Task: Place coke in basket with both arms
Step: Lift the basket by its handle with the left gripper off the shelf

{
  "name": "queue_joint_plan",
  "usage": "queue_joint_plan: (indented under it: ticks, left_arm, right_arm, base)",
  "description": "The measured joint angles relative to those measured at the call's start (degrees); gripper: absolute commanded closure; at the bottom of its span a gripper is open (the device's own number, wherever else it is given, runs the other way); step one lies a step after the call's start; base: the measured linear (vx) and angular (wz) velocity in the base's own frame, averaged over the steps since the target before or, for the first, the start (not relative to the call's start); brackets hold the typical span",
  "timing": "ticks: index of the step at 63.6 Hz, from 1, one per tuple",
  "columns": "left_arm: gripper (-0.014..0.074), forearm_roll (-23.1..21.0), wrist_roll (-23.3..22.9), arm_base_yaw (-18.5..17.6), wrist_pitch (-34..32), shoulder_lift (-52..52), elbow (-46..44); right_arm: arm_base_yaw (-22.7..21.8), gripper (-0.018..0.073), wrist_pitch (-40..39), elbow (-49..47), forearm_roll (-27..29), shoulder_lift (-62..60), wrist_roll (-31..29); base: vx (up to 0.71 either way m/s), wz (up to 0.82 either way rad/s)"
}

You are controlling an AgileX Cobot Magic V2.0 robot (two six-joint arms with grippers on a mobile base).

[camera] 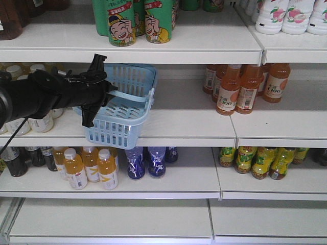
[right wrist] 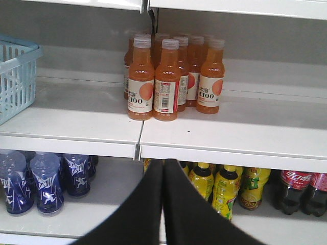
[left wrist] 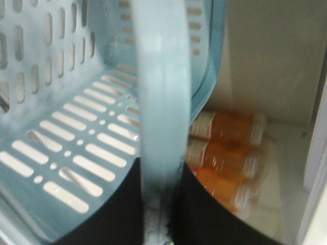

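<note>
The light blue basket hangs tilted at the front edge of the middle shelf, its open side facing out. My left gripper is shut on the basket's thin handle. In the left wrist view the handle runs down between the black fingers of that gripper, with the basket's slotted floor to the left. My right gripper is shut with nothing in it, low in front of the shelf edge, and the basket is far to its left. The coke is at the lower right of the right wrist view.
Orange juice bottles stand on the middle shelf to the right of the basket. Green cans sit above. Below are blue bottles, yellow juice bottles, yellow tea bottles and dark cola bottles with red labels.
</note>
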Motion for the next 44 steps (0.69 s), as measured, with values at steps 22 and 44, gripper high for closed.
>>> queue_joint_plan:
  ticks: [22, 44]
  left_arm:
    - [0.0604, 1.2, 18.6, 0.0, 18.4, -3.9, -0.1]
    - [0.0604, -1.7, 35.4, -4.1, 37.0, -6.1, -0.1]
  right_arm:
    - [0.0, 0.0569, 0.0, 0.0, 0.0, 0.0, 0.0]
    - [0.0, 0.0569, 0.0, 0.0, 0.0, 0.0, 0.0]
  base:
    - [0.00, 0.00]
    - [0.00, 0.00]
